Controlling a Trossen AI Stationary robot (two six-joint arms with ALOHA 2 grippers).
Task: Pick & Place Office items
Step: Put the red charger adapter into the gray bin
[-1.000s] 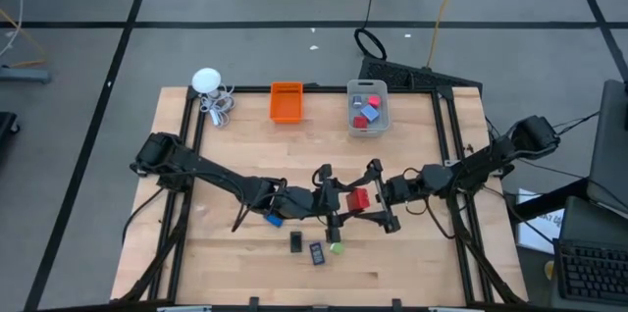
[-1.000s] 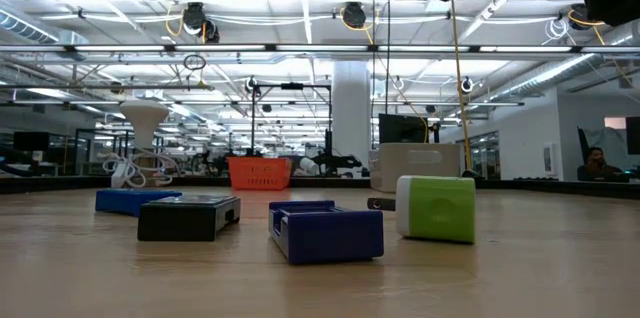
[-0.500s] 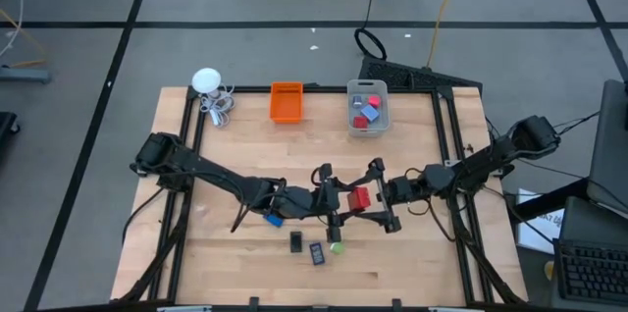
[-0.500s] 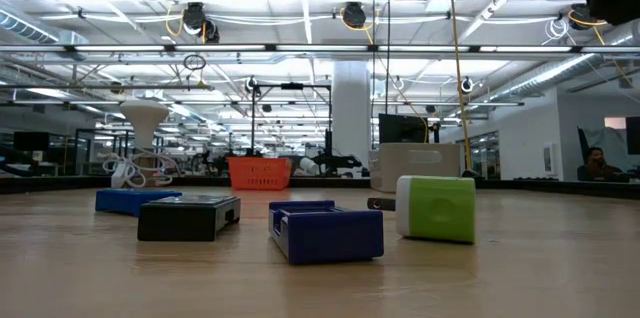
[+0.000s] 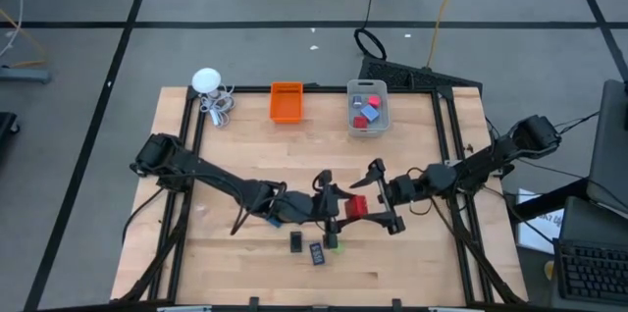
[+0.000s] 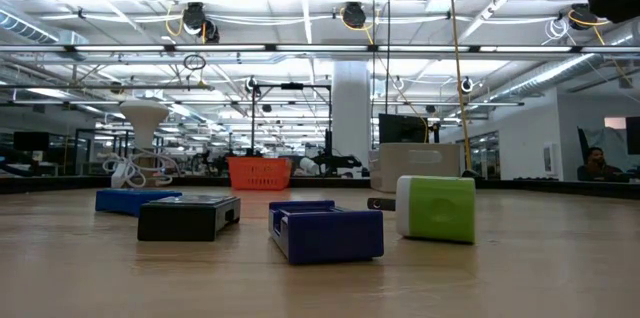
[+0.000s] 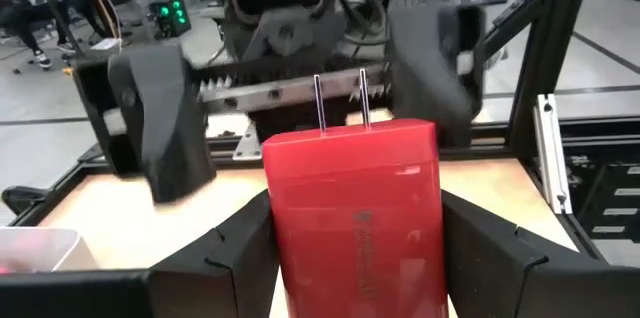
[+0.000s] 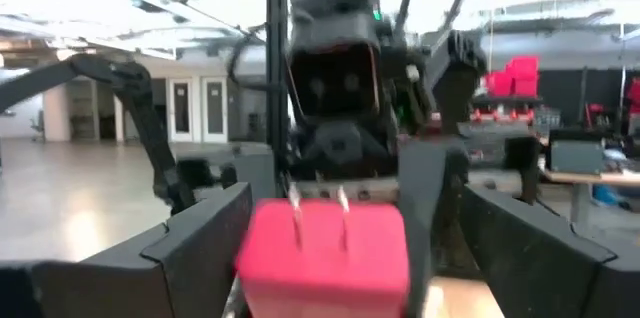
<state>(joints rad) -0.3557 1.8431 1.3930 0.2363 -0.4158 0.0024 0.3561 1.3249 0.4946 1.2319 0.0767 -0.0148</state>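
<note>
the left gripper is clamping the red plug above the table's middle, prongs toward the right gripper, whose fingers are standing open either side. black, blue and green pieces are lying near the front edge.

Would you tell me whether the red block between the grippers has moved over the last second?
Yes. In the high view the red block has shifted slightly toward the table's near edge, closer to the green piece, which stayed put.
</note>
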